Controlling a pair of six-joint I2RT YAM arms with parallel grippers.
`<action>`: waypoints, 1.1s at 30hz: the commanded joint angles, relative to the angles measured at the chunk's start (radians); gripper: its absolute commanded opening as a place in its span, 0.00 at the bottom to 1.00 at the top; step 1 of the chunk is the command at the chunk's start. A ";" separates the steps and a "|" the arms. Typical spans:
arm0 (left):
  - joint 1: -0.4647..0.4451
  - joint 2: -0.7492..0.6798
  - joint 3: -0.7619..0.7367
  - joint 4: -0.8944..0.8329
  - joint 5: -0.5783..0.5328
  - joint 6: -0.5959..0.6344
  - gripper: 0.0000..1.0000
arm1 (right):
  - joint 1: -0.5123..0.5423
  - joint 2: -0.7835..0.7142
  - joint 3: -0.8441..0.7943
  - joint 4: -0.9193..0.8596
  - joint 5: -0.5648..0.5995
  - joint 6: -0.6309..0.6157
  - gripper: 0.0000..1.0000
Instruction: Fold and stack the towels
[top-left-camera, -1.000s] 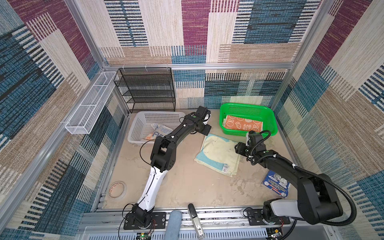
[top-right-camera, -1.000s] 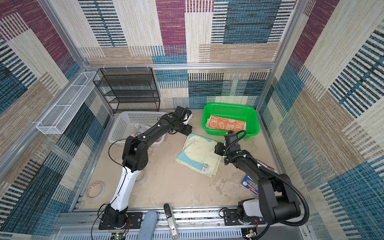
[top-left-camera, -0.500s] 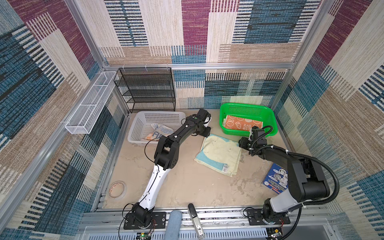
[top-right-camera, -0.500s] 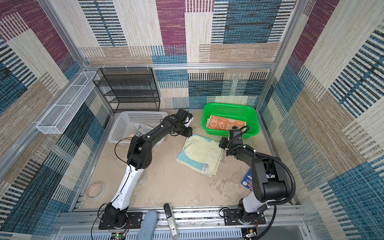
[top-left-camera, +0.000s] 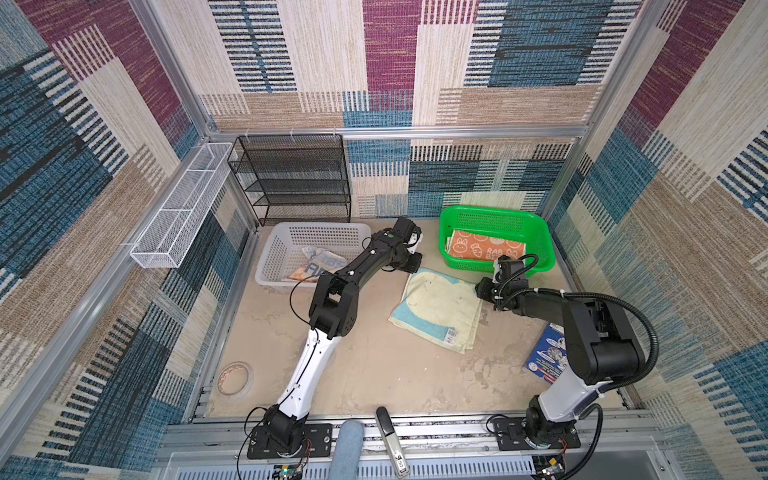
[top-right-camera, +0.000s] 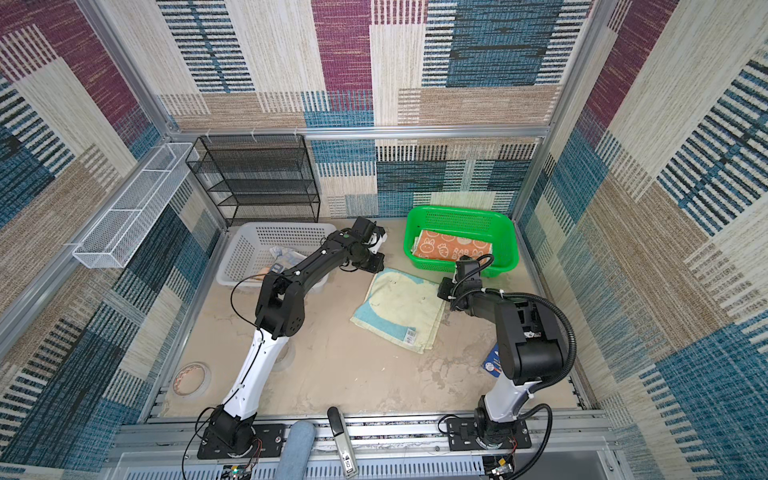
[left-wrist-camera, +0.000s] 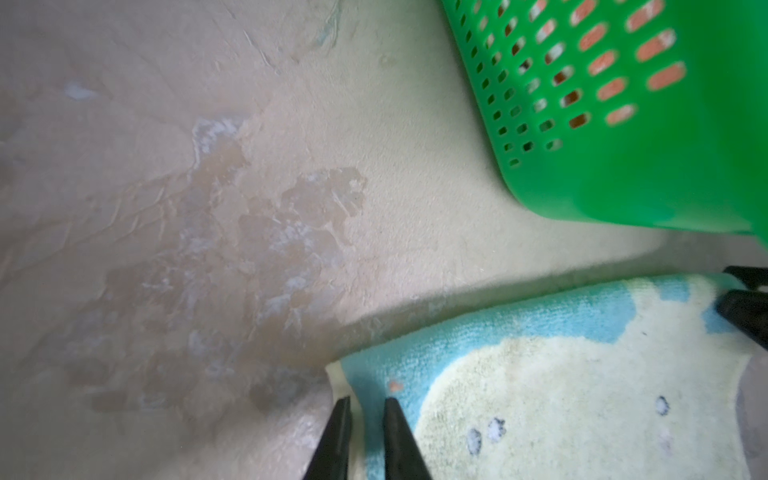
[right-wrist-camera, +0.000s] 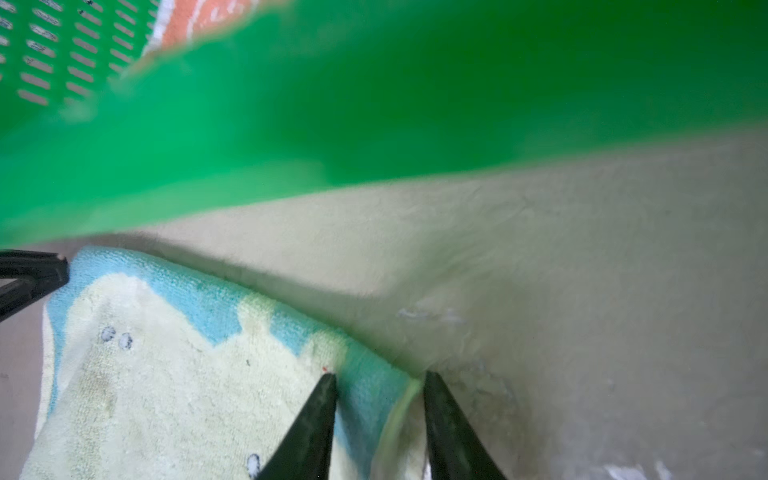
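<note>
**Fold direction: far corners back toward the near edge**

On the bench (top-left-camera: 374, 374), right of centre, the yellow-and-teal towel (top-left-camera: 436, 309) lies flat. Its labelled edge faces the near edge of the bench, and its long axis seems to run near-to-far, a little skewed. Both arms work at its far edge, each nearer its own corner, so the fold should come back toward the near edge.

The left hand (left-wrist-camera: 368, 405) is at the far-left corner, its fingers almost pressed together with the teal hem pinched between them. That arm stretches long from its near-left base, wrist bent down. The right hand (right-wrist-camera: 378, 378) is at the far-right corner, its fingers spread astride the hem, not clamped yet. That arm is folded, elbow high by the right edge, forearm low.

Just beyond, the green basket (top-left-camera: 540, 226) holds a folded orange towel (top-left-camera: 484, 247). Crumpled towels (top-left-camera: 320, 266) lie in the white basket (top-left-camera: 274, 245) at far left.
</note>
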 joint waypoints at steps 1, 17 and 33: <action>0.003 0.007 0.010 0.006 0.036 -0.029 0.09 | 0.001 0.019 0.008 0.040 -0.018 -0.006 0.28; 0.030 -0.189 -0.261 0.226 0.016 -0.067 0.00 | 0.001 -0.069 -0.071 0.088 -0.041 -0.037 0.00; 0.044 -0.177 -0.258 0.232 0.141 -0.170 0.58 | 0.002 -0.107 -0.102 0.106 -0.117 -0.043 0.00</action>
